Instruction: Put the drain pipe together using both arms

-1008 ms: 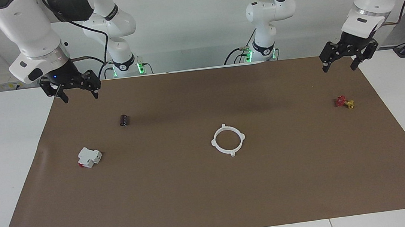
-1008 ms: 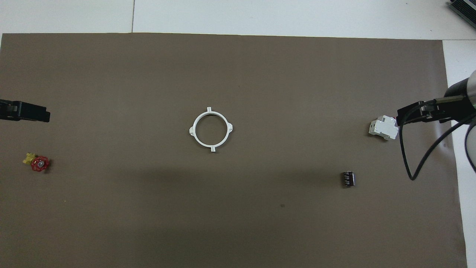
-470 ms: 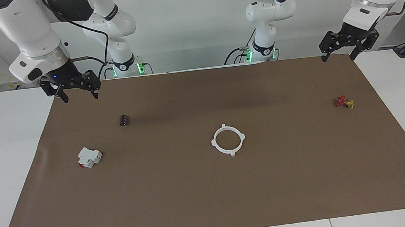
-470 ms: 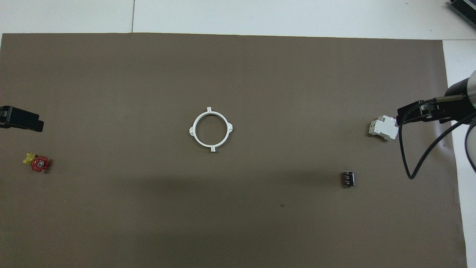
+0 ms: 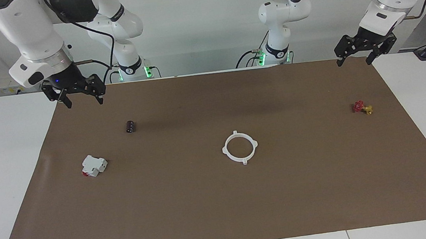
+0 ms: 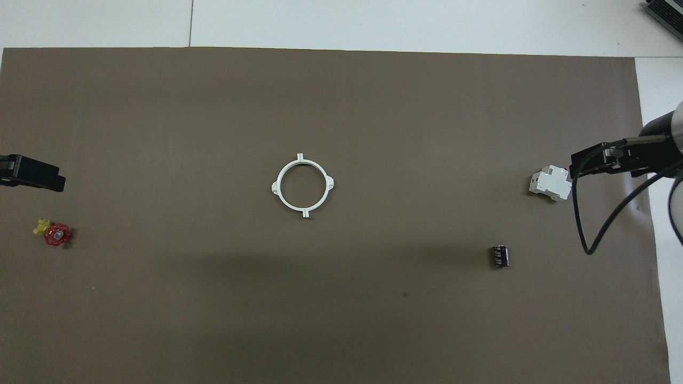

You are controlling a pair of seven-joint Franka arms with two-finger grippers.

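While both arms hang raised at the robots' edge of the mat, every part lies loose on the counter:
Right pincer (image 5: 83, 102): black linked metal on a glossy white arm with a grey wrist band; fingers spread apart, holding nothing; over the mat's corner at the right arm's end.
White-and-red part (image 5: 94, 165): blocky moulded plastic, boxy with stepped faces and a red end; lies at the right arm's end, farther from the robots than the cylinder, near the mat's side edge.
Black cylinder (image 5: 131, 126): small, dark, ribbed around its body, lying on its side; apart from the blocky part.
Mat (image 5: 190, 209): flat matte brown sheet with straight edges, covering most of the white counter (image 5: 4, 165); a wide bare stretch runs along the edge farthest from the robots.
Drain pipe (image 5: 240, 147): thin flat white plastic ring, smooth, with four small tabs around its rim; lies flat near the mat's middle, closed into one circle, well apart from everything, bare mat on all sides.
Valve (image 5: 361, 107): tiny red handwheel on a yellow body, at the left arm's end, near the mat's side edge.
Left pincer (image 5: 352, 60): same black linked build; fingers spread, empty; over the mat's corner at the left arm's end.
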